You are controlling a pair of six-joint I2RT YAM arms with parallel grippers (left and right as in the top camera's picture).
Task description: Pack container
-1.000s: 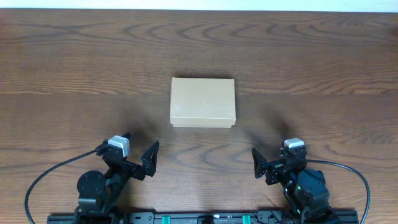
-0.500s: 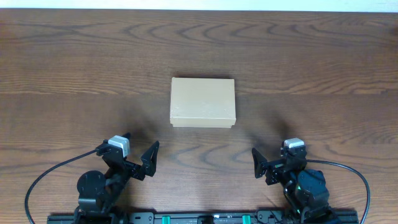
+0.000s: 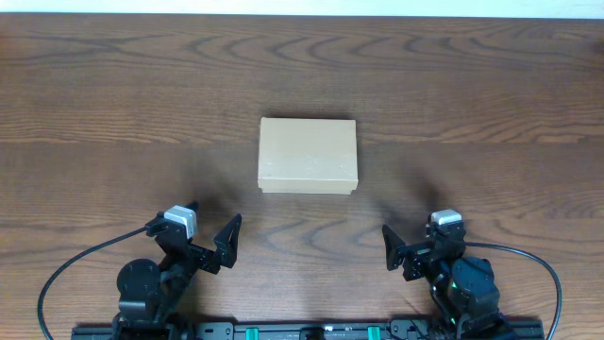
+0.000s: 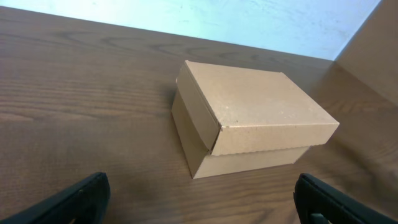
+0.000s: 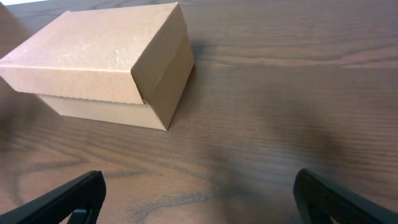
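Observation:
The container is a small tan cardboard box with its flap lid closed, standing in the middle of the wooden table. It also shows in the left wrist view and in the right wrist view. My left gripper is open and empty near the front edge, to the left of and nearer than the box; its fingertips show in the left wrist view. My right gripper is open and empty at the front right; its fingertips show in the right wrist view. No pens or markers are in view.
The dark wooden table spreads around the box. Black cables arc from both grippers' wrists out to the sides and down to the front edge. A pale wall strip lies beyond the table's far edge.

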